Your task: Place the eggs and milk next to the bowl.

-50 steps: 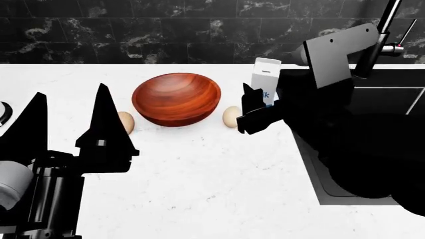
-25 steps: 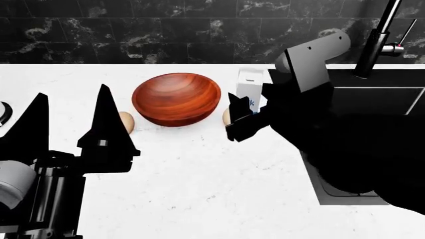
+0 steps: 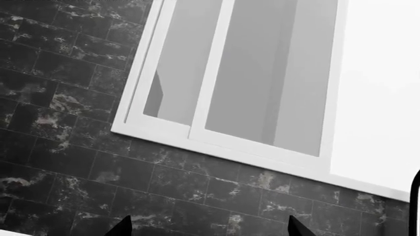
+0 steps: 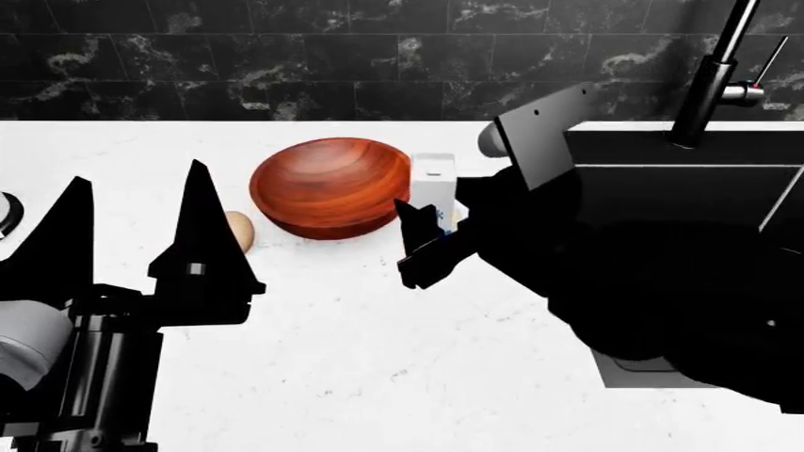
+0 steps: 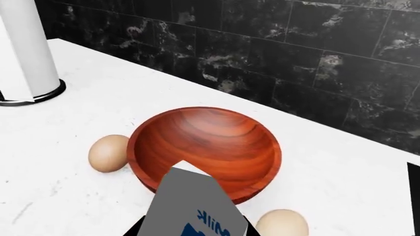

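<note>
Milk: the carton [image 4: 434, 188] stands upright just beside the bowl's right rim, clasped by the right gripper [image 4: 421, 247], whose fingers close on its sides.
Bowl: the wooden bowl [image 4: 333, 185] sits on the white counter [image 4: 377, 358] before the dark tiled wall [image 4: 251, 56].
Eggs: one egg [image 5: 109, 153] lies against the bowl's left side; the other egg [image 5: 282, 223] rests beside the carton, near the bowl.
Left gripper [image 4: 132, 235]: raised, fingers spread wide, holding nothing.
Sink [image 4: 703, 169]: at the right, with a faucet [image 4: 710, 75].
</note>
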Controlling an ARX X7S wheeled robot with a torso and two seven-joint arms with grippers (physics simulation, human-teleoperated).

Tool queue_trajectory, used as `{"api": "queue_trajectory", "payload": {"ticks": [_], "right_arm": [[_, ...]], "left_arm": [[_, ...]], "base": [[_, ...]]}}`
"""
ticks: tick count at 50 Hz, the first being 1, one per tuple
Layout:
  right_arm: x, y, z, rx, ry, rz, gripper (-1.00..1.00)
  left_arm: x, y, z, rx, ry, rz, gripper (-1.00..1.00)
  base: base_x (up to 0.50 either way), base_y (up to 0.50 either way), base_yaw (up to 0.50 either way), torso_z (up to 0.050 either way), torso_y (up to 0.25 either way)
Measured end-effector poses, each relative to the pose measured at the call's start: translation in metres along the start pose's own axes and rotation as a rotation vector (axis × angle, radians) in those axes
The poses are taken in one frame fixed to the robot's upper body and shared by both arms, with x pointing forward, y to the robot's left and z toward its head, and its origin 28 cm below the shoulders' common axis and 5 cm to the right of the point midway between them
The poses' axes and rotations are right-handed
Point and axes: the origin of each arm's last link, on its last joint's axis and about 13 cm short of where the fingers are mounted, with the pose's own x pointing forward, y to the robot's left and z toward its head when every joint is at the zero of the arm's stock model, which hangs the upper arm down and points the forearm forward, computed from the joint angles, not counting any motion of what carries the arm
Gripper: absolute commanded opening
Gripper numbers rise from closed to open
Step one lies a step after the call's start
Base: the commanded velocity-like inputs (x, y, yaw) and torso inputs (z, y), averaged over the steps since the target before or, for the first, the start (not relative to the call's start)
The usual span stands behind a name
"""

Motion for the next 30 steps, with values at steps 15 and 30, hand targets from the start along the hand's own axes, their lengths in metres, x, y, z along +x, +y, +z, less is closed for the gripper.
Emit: {"api": "queue_trajectory", "payload": {"ticks": [15, 30], "right_arm": [[0.014, -0.002, -0.005, 0.011, -0.005, 0.024, -1.0], [0.022, 0.0, -0.015, 0.022, 0.017, 0.058, -1.0]], "left_arm": [[0.0, 0.0, -0.001, 0.002, 0.002, 0.002, 1.0], [0.0, 0.001, -0.002, 0.004, 0.004, 0.008, 1.0]], "base": [[0.0, 0.0, 0.0, 0.001, 0.001], [0.0, 0.0, 0.0, 0.0, 0.001]]}}
